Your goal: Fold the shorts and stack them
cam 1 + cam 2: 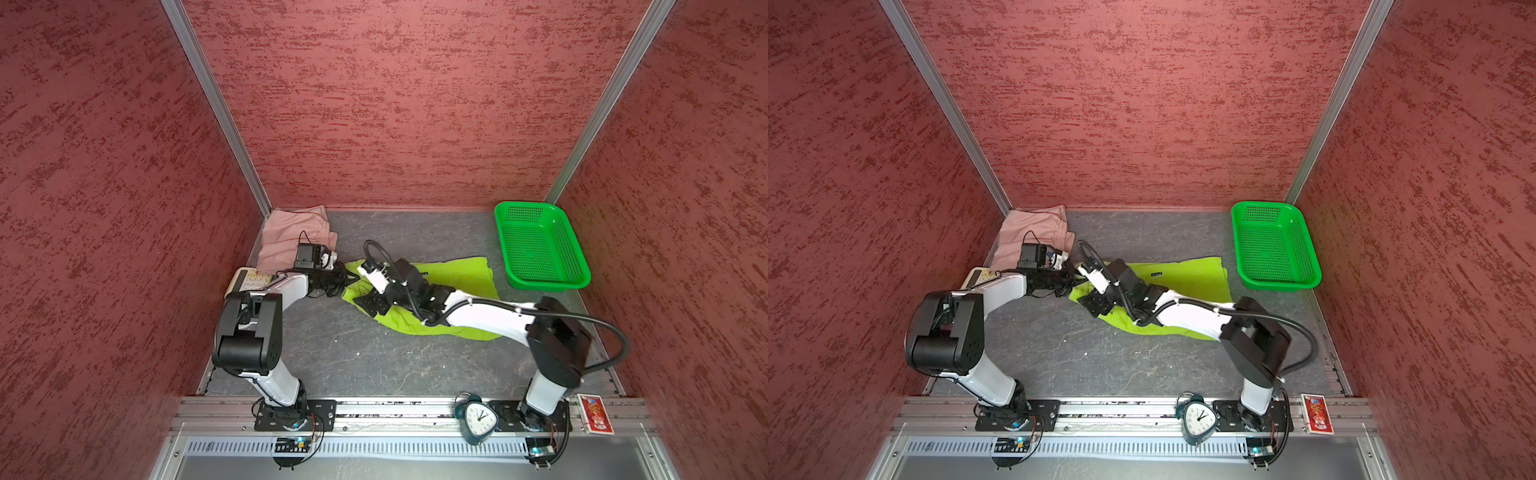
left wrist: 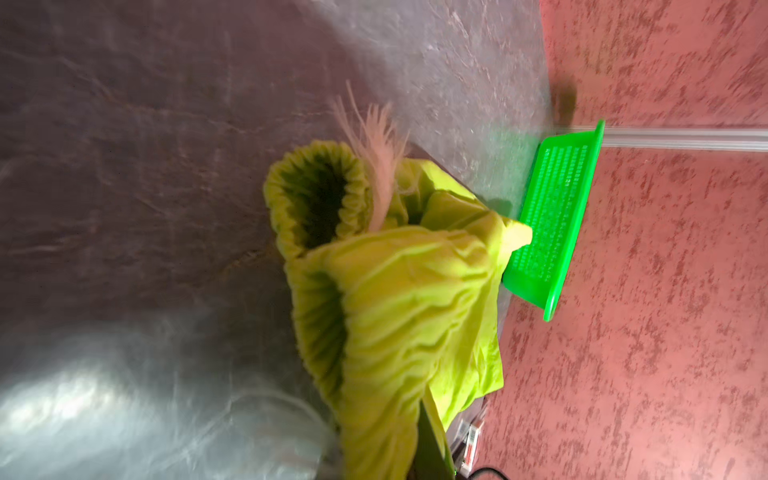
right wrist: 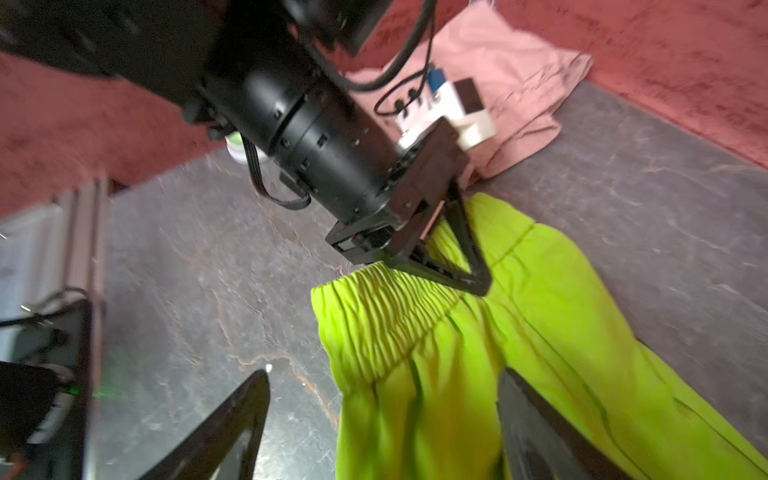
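- 2 grippers meet at lime green shorts' (image 1: 457, 274) waistband (image 3: 386, 299) — left gripper (image 3: 478, 284) seemingly pinches it, right gripper (image 3: 382, 374) spread wide.
- Next: pull flat, fold, stack on pink shorts (image 1: 286, 237).

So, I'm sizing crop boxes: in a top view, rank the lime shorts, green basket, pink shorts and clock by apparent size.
1-2. lime shorts and green basket: too close to rank, since the right arm hides part of the shorts.
3. pink shorts.
4. clock.

Right arm (image 1: 490, 316) covers part of the lime shorts (image 1: 461, 270).
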Controlling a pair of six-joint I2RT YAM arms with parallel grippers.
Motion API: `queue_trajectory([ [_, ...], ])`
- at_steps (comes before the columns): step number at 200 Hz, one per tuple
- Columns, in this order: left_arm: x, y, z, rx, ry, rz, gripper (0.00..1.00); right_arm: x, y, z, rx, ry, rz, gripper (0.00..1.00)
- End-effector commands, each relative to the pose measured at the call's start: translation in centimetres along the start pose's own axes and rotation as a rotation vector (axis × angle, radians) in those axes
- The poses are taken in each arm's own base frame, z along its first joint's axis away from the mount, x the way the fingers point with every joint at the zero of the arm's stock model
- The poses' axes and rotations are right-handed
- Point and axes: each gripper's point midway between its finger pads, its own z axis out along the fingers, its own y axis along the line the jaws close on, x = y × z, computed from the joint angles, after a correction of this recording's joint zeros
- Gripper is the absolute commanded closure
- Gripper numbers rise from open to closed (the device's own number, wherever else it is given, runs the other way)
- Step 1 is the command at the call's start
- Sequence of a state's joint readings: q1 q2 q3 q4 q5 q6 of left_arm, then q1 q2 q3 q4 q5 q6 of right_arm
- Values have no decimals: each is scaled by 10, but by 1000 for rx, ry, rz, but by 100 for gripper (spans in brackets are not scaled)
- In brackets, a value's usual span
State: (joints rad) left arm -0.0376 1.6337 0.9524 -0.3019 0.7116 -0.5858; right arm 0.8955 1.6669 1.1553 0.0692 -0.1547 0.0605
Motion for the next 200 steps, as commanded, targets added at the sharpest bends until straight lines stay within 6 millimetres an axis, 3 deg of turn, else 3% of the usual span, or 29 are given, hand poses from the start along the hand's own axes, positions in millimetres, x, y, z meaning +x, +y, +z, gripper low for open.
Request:
queue_trajectory([
  [1,5,-9,-35,-100,32,112,100,9,-21,-34,2,41,183,19],
  [15,-2,-15,-49,-134,15,146,100,45,-29,-39,36,159,207,28],
  [49,-20,-28,-69,-180,-12,191,100,126,-20,-30,-23,389,270,74],
  [73,-27,-37,-78,-214,-10,226,100,149,-6,-3,-105,449,275,87],
  [117,-40,-48,-97,-300,-6,282,100,151,38,57,-254,480,222,89],
  [146,-43,-49,-102,-322,-15,292,100,131,55,71,-299,428,225,86],
  [156,-43,-49,-103,-330,-11,295,100,122,50,69,-264,400,223,79],
  [174,-41,-51,-107,-341,-12,306,100,105,34,56,-178,353,217,76],
  [200,-41,-57,-118,-372,-27,342,100,87,-10,24,-39,293,291,54],
])
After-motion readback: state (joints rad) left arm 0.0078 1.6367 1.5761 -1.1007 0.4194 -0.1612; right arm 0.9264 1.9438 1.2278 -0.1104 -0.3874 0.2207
